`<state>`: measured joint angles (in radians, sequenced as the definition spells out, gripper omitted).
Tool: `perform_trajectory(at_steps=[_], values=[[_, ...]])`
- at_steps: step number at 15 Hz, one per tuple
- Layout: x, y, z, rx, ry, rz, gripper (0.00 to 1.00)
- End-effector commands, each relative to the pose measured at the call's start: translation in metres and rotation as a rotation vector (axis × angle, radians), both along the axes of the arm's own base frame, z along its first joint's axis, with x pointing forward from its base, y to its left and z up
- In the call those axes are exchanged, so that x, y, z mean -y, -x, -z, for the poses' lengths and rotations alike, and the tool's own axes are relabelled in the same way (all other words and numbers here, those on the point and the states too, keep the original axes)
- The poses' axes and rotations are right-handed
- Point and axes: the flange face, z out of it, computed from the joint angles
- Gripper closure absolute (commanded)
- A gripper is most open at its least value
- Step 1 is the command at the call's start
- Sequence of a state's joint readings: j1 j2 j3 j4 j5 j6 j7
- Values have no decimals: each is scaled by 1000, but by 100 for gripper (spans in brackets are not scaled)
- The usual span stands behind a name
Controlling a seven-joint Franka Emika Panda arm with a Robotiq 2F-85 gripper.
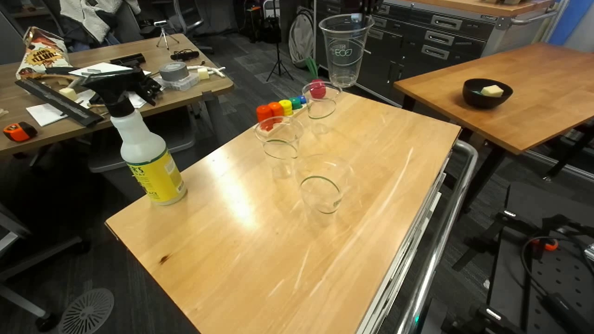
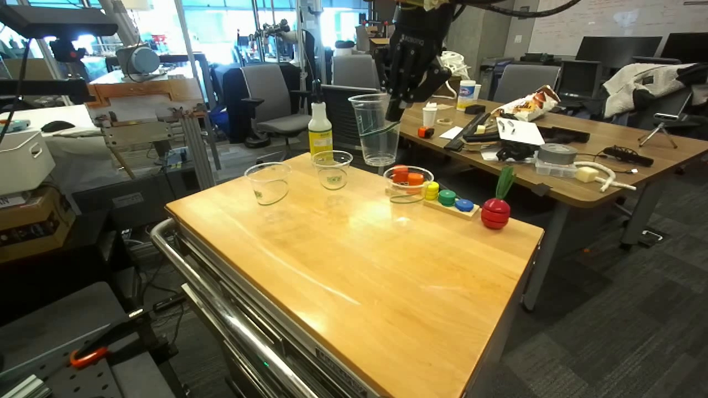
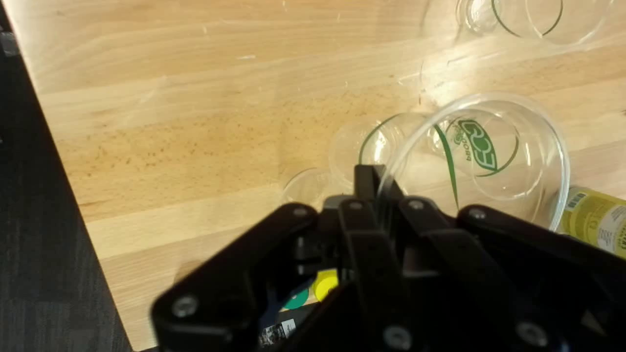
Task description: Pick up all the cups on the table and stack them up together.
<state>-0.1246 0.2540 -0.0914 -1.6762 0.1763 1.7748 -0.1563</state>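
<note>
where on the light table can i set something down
The light table is bare between the red toy and metal rail, and along the end beside the spray bottle. Crowded: around the standing cups and coloured blocks.

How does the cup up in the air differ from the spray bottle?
The cup is held aloft by the gripper; the spray bottle stands on the table. The cup is clear; the spray bottle is whitish with a yellow label. The cup is open-topped; the spray bottle has a black spray head. Both carry printing.
</note>
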Motion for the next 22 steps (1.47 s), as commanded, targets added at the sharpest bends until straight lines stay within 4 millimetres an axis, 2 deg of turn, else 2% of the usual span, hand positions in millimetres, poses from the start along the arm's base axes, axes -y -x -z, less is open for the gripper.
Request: perform_trajectory(at_steps=[1, 5, 10, 13, 17, 19, 22], values=[[0, -38, 15, 38, -1, 34, 96], [7, -65, 37, 71, 12, 61, 97], [17, -80, 32, 109, 19, 62, 98], [28, -73, 32, 98, 13, 67, 98], [36, -53, 47, 33, -16, 59, 99], [35, -48, 55, 5, -35, 50, 98], [22, -45, 64, -11, -58, 17, 98]])
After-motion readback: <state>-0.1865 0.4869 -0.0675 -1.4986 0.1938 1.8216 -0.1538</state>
